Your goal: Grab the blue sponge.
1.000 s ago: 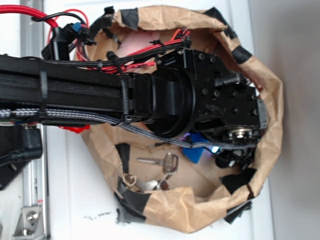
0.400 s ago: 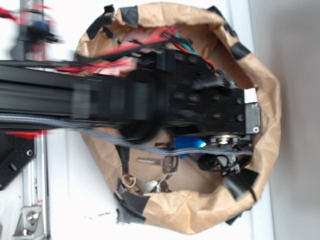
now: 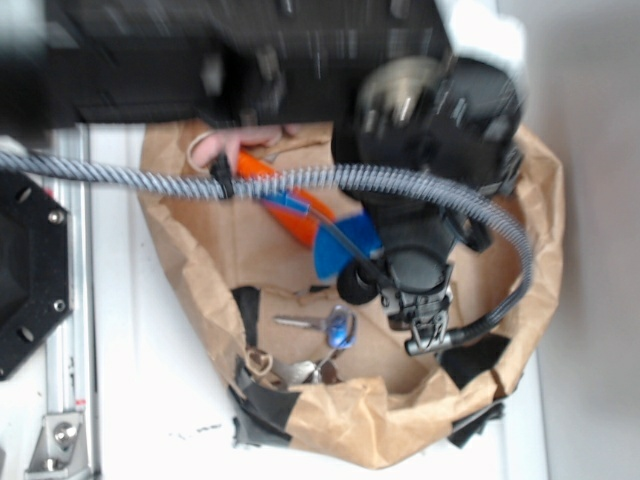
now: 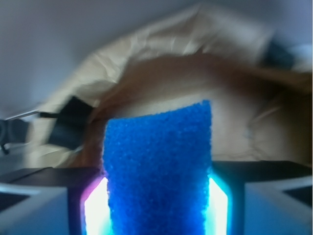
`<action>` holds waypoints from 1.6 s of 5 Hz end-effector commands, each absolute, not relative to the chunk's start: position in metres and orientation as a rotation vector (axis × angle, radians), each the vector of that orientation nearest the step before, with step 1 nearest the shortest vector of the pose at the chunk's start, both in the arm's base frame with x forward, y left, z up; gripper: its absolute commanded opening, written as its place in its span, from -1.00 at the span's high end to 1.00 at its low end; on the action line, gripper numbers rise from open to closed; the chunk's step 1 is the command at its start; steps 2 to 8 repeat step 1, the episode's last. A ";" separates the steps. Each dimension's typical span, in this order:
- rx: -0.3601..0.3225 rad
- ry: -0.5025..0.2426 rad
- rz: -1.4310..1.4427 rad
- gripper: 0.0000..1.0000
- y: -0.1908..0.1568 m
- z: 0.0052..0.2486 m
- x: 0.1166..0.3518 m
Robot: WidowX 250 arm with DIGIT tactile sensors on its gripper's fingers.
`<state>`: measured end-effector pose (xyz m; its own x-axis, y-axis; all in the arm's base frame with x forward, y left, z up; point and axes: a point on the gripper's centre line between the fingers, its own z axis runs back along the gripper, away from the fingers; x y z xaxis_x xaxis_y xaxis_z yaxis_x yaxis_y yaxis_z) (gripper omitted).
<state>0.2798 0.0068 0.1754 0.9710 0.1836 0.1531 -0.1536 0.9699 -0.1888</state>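
Observation:
In the wrist view the blue sponge [image 4: 157,171] stands upright between my two lit fingers, and the gripper [image 4: 156,196] is shut on its sides. From the exterior view the arm is blurred and high over the brown paper bag [image 3: 330,420]. A corner of the blue sponge [image 3: 343,247] shows just left of the black gripper [image 3: 372,252], above the bag's floor. An orange carrot [image 3: 280,198] lies inside the bag to the upper left of the sponge.
A bunch of keys [image 3: 330,328] lies on the bag floor near the front wall. Black tape patches [image 3: 262,400] mark the bag rim. A braided cable [image 3: 300,178] crosses over the bag. Silver rail [image 3: 68,330] at left.
The arm has lifted up and away from the bag floor with the sponge in the jaws. The carrot, hidden under the arm before, now shows.

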 end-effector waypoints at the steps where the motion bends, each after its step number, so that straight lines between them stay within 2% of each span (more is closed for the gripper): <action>1: -0.102 -0.194 0.185 1.00 0.028 0.194 0.278; 8: -0.102 -0.194 0.185 1.00 0.028 0.194 0.278</action>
